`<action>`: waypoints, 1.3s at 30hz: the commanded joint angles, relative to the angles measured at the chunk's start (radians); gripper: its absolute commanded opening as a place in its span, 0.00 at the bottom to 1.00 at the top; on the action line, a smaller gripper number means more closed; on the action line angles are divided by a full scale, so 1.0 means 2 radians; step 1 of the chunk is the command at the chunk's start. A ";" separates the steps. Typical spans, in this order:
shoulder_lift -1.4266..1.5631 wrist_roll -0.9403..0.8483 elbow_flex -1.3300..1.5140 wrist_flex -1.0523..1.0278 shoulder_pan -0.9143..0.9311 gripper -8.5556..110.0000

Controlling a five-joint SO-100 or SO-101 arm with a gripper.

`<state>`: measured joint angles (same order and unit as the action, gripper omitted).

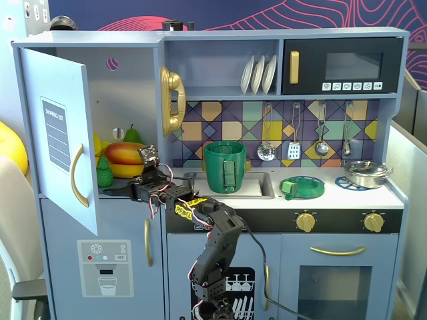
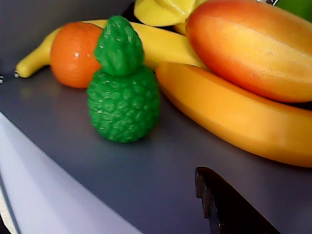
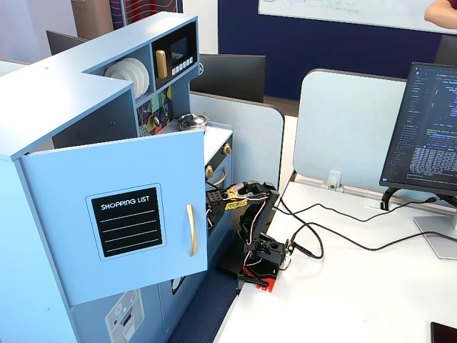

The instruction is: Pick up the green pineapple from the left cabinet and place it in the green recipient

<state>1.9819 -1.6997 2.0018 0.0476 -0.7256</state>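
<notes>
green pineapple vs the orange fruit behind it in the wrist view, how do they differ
The green pineapple is bumpy, dark green, with a leafy top; the orange fruit is smooth, round, orange. The green pineapple stands in front, in full view; the orange fruit sits behind, partly hidden. Both rest on the cabinet shelf.

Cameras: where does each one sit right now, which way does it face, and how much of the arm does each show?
Fixed view, front: faces the toy kitchen head-on; shows the arm reaching into the left cabinet toward the green pineapple; the green recipient sits by the sink.
Wrist view: inside the cabinet, close on the green pineapple; only one dark gripper finger shows.
Fixed view, side: looks past the open door at the arm.
Shared: front and wrist views both show the pineapple.
</notes>
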 commanded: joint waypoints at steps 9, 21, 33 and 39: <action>-0.099 0.008 -0.133 0.041 -0.001 0.52; -0.189 0.008 -0.232 0.049 -0.004 0.54; -0.278 0.010 -0.336 0.051 -0.017 0.55; -0.314 0.008 -0.378 0.051 -0.020 0.54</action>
<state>1.3576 -1.6904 1.3530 0.0997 -0.7486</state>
